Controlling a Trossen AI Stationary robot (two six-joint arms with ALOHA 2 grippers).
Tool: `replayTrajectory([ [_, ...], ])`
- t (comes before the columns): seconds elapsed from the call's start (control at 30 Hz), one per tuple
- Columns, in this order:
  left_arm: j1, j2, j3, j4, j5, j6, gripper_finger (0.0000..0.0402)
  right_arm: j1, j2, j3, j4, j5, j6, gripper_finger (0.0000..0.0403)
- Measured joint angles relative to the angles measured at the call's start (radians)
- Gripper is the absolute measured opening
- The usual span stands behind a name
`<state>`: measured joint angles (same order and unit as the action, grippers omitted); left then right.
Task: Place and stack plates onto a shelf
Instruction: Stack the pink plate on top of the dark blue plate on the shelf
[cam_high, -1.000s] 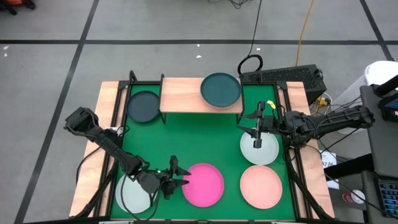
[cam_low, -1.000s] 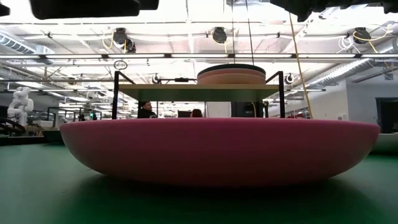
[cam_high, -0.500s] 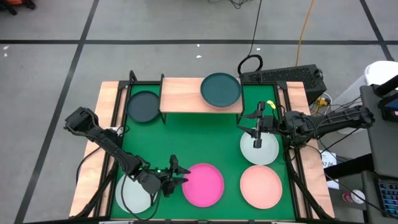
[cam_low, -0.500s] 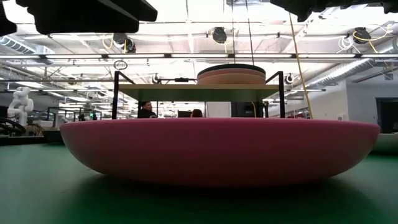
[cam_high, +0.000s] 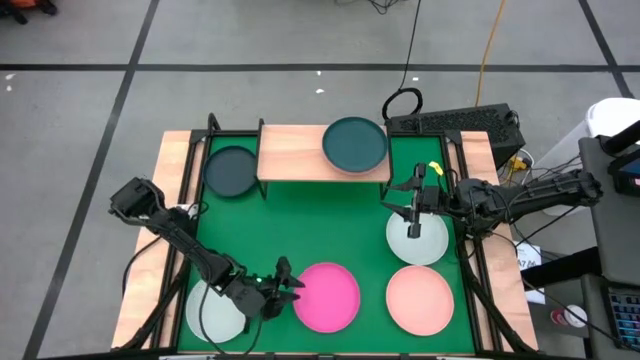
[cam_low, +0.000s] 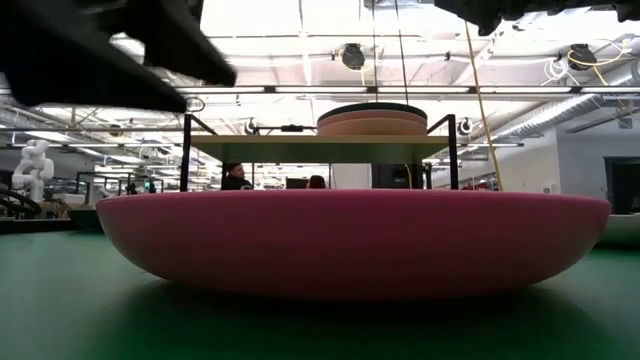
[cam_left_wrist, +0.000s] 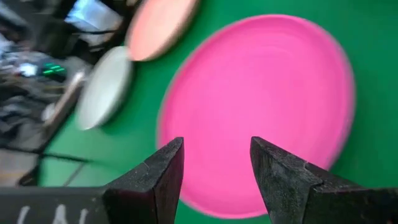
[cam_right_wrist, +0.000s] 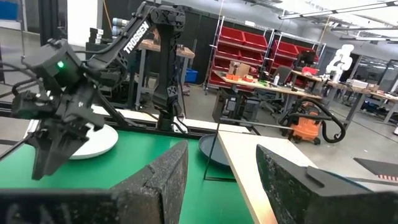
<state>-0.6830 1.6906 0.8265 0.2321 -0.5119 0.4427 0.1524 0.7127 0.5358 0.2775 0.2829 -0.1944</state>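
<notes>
The bright magenta plate (cam_high: 327, 297) (cam_low: 350, 240) (cam_left_wrist: 261, 106) lies flat on the green mat near its near edge. My left gripper (cam_high: 287, 284) (cam_left_wrist: 216, 144) is open just left of that plate's rim, fingers pointing at it without touching. My right gripper (cam_high: 412, 212) (cam_right_wrist: 221, 149) waits open above the pale mint plate (cam_high: 417, 238). The shelf (cam_high: 322, 152) (cam_low: 320, 148) stands at the far side and bears a stack topped by a dark teal plate (cam_high: 354, 143) (cam_low: 372, 108). Another mint plate (cam_high: 215, 312) lies under my left arm.
A pale pink plate (cam_high: 420, 300) lies at the mat's near right. A dark plate (cam_high: 231, 171) sits on the mat left of the shelf. The green mat (cam_high: 320, 225) shows bare between the shelf and the near plates. People sit in the room behind.
My left gripper has sunk and edged toward the table's near edge, still open beside the magenta plate's left rim; in the low view its dark shape has come down at the upper left. The plates have stayed put.
</notes>
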Motion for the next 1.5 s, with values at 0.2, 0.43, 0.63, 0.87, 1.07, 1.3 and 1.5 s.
replayTrajectory([
  [0.2, -0.019, 0.025, 0.0, -0.023, 0.038, -0.001, 0.0191, 0.0, 0.0, 0.0, 0.0, 0.0, 0.0, 0.0171],
  [0.43, -0.063, 0.03, 0.0, -0.052, 0.067, -0.079, 0.0191, 0.0, 0.0, 0.0, -0.003, 0.001, 0.0, 0.0171],
  [0.63, -0.066, 0.074, 0.018, -0.046, 0.075, -0.084, 0.0191, 0.0, 0.002, 0.0, -0.002, 0.002, 0.004, 0.0171],
  [0.87, -0.035, 0.145, 0.197, -0.332, 0.115, -0.074, 0.0191, 0.0, 0.004, 0.0, -0.002, 0.002, 0.019, 0.0171],
  [1.07, -0.002, 0.169, 0.282, -0.414, 0.17, -0.077, 0.0191, 0.0, 0.004, 0.0, -0.005, 0.002, 0.023, 0.0171],
  [1.3, 0.019, 0.195, 0.279, -0.455, 0.244, -0.079, 0.0162, 0.0, 0.003, 0.0, -0.013, 0.002, 0.026, 0.0171],
  [1.5, 0.035, 0.207, 0.28, -0.441, 0.26, -0.086, 0.0085, 0.0, 0.004, 0.0, -0.012, 0.001, 0.026, 0.0171],
])
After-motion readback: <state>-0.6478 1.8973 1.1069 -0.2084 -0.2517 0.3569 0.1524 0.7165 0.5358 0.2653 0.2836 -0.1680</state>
